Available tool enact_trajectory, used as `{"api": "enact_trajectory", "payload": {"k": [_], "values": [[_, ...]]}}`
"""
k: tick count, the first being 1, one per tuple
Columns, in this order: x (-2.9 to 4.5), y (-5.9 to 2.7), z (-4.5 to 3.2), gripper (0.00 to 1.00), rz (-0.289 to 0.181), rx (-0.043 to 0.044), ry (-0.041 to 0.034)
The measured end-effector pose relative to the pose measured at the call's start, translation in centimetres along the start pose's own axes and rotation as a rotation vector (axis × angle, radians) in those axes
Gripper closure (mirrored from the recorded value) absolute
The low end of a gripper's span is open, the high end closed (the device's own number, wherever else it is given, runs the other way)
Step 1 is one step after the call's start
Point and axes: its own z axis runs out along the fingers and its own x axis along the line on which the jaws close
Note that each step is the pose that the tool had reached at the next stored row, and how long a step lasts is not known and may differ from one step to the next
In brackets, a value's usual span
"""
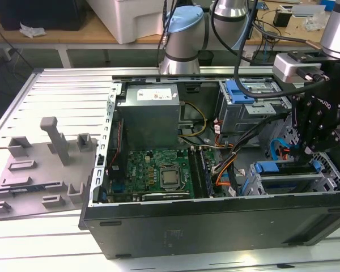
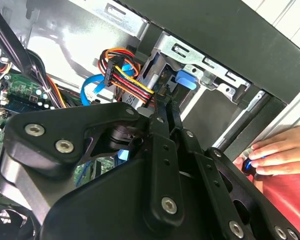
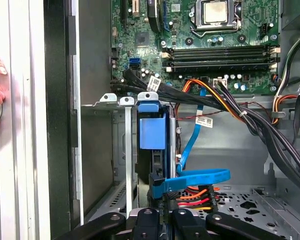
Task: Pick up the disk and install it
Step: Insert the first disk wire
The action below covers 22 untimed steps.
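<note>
The disk [image 3: 152, 132] stands on edge inside a slot of the grey drive cage [image 3: 125, 150] at the corner of the open computer case [image 1: 215, 226]. Its blue rail tab faces out. In the second wrist view the same blue tab [image 2: 186, 80] sits in the cage [image 2: 215, 75]. My black gripper [image 3: 162, 202] is right at the disk's cable end, fingers drawn together, with the cable plug held between them. In the exterior view the gripper [image 1: 304, 152] hangs just above the blue-railed disk [image 1: 272, 168] at the exterior view's right.
A blue ribbon cable [image 3: 200, 177] and red-orange-yellow wires [image 2: 127, 80] crowd the fingertips. Black cable bundles [image 3: 250, 120] cross to the motherboard [image 1: 158, 170]. A person's hand [image 2: 277, 155] rests outside the case wall. Also in the case: a power-supply box [image 1: 150, 113] and an upper cage with blue bracket [image 1: 241, 90].
</note>
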Motion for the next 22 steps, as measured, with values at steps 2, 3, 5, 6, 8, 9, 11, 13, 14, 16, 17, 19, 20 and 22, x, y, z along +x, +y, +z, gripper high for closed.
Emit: {"api": "enact_trajectory", "payload": {"k": [2,3,5,6,8,9,11,13,14,16,17,19,20,22], "values": [[0.0,0.0,0.01,0.83,0.0,0.0007,-0.0028],[0.0,0.0,0.01,0.83,0.0,0.0011,-0.0043],[0.0,0.0,0.01,0.83,0.001,0.0024,-0.0084],[0.01,0.0,0.02,0.83,0.001,0.003,-0.0108],[0.06,0.0,0.03,0.83,0.001,0.004,-0.0141],[0.12,0.0,0.04,0.83,0.001,0.0045,-0.0157],[0.18,0.0,0.05,0.83,0.002,0.0048,-0.0167],[0.23,0.02,0.05,0.83,0.002,0.0052,-0.0175],[0.23,0.03,0.05,0.83,0.002,0.0053,-0.0179],[0.26,0.06,0.06,0.83,0.003,0.0065,-0.0199],[0.26,0.09,0.06,0.83,0.003,0.0072,-0.0211],[0.3,0.14,0.07,0.83,0.003,0.0086,-0.0232],[0.32,0.15,0.07,0.83,0.003,0.0088,-0.0236],[0.37,0.16,0.09,0.83,0.004,0.0089,-0.0242]]}}
